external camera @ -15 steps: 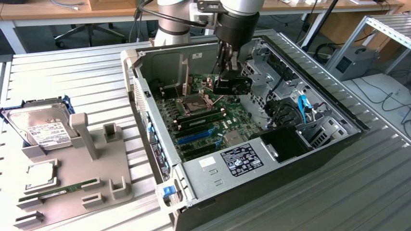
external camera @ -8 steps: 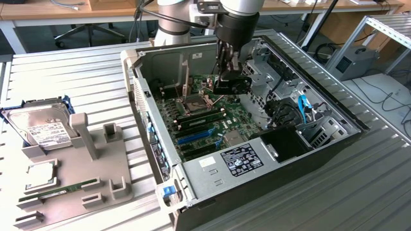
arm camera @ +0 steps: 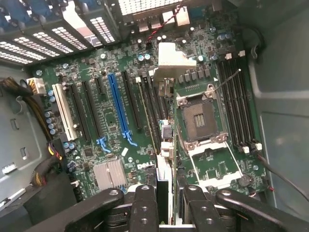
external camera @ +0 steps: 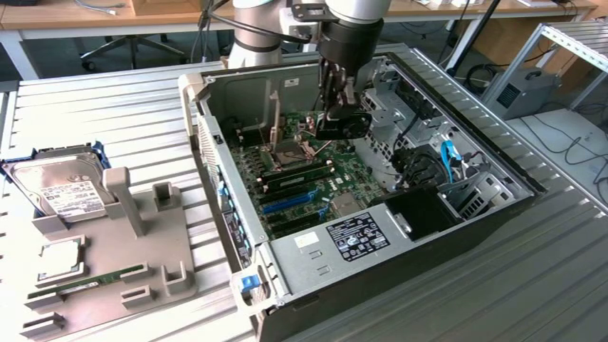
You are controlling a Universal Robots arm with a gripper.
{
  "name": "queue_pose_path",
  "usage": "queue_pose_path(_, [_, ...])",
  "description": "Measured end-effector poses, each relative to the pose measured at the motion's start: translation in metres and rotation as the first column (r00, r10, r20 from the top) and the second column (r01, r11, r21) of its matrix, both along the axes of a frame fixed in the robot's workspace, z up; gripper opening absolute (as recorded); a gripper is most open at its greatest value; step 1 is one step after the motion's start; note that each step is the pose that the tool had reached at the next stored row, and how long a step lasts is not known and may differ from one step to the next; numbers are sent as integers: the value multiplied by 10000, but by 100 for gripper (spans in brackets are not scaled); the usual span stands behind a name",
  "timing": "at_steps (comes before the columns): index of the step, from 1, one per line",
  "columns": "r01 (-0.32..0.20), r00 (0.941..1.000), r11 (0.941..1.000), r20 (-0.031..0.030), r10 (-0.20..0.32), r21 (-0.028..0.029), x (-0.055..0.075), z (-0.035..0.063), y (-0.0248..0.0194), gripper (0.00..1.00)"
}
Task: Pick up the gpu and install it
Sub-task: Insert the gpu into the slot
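Gripper (arm camera: 165, 203) was clamped on the gpu (arm camera: 166, 145), held edge-on above the motherboard (arm camera: 96, 72) inside the open case (external camera: 213, 100). Card's long axis ran parallel to the slots; blue slot (arm camera: 119, 108) lay beside it, CPU socket (arm camera: 199, 118) opposite.

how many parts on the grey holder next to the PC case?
3: a hard drive at the far end, a CPU mid-way, a memory stick nearer the front. The holder has posts that could hide something small.

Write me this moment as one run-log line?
gripper: shut on gpu | gpu: held edge-on above motherboard, inside open computer case | not seated yet
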State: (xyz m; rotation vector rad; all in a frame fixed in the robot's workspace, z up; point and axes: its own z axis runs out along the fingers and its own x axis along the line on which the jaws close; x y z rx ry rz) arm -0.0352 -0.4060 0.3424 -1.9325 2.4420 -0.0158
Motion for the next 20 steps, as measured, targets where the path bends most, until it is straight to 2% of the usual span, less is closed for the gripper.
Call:
queue_pose_path(11, [-611, 9981, 9981, 0, 611, -11, 0, -6, 0, 26])
queue_pose_path(20, [-1140, 9935, 9935, -1, 1140, -20, 0, -12, 0, 26])
